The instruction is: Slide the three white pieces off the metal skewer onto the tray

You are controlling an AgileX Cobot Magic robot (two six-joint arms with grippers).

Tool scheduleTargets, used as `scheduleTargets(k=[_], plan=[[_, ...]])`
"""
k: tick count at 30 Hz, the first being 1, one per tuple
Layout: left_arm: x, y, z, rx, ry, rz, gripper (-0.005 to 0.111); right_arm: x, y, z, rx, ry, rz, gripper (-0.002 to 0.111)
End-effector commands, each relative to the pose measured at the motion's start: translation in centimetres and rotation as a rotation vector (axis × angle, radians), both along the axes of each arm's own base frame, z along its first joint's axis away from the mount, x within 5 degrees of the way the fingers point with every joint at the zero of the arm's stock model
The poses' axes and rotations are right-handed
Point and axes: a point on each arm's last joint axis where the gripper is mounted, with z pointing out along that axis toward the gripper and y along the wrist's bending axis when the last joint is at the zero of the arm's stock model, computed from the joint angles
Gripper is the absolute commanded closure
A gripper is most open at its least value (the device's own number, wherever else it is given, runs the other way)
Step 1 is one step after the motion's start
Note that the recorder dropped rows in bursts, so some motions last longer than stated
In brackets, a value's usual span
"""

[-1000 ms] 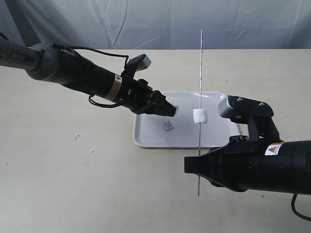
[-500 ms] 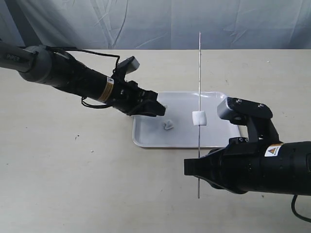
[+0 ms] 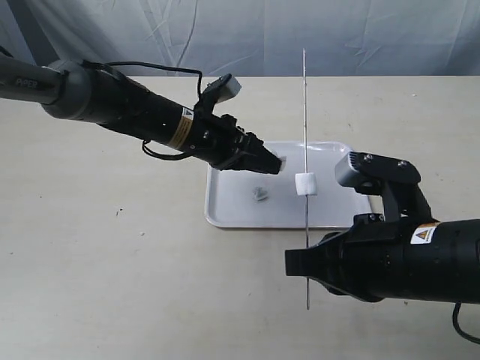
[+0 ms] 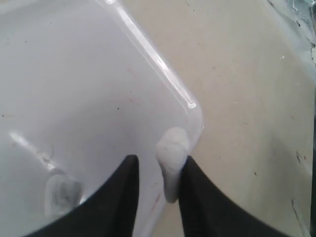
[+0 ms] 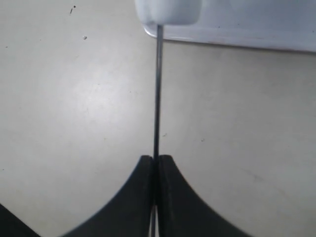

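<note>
Right jaws pinch the skewer (image 3: 304, 112) — one white piece (image 3: 306, 184) threaded.

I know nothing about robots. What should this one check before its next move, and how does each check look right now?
1. Skewer clamped in the right gripper: ok, jaws shut on it.
2. Skewered piece over the tray: ok, as far as the exterior view shows.
3. Loose piece lying in the tray: ok.
4. Left gripper clear of the third piece: not ok, the jaws hold the piece between both fingers.
5. Third piece would land inside the tray: cannot tell, it shows right at the tray's corner.
</note>
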Motion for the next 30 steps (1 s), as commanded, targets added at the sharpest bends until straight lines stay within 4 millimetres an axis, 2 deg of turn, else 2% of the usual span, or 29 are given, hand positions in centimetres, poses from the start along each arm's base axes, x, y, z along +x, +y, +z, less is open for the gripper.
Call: scheduleTargets(k=[1, 7, 10, 18, 26, 30], plan=[[-0.7, -0.4, 0.6, -0.029, -0.029, -0.085, 0.079, 0.0, 0.0, 0.3, 0.0, -0.015, 0.013, 0.109], [-2.2, -0.2, 1.9, -0.177, 0.047, -0.271, 0.079, 0.7, -0.1, 0.5, 0.005, -0.078, -0.032, 0.109], [-1.6, 0.1, 2.6, -0.218, 0.048, -0.226, 0.079, 1.2, -0.1, 0.3, -0.004, -0.103, -0.061, 0.109], [-1.4, 0.5, 4.3, -0.245, 0.016, -0.203, 0.079, 2.1, 0.3, -1.0, -0.05, -0.091, -0.08, 0.109], [-1.4, 0.4, 4.3, -0.25, 0.014, -0.202, 0.079, 3.9, 2.0, -0.5, -0.05, -0.107, -0.073, 0.109], [-1.4, 0.4, 4.2, -0.245, 0.015, -0.206, 0.079, 4.6, 2.7, -1.1, -0.066, -0.094, -0.072, 0.109]])
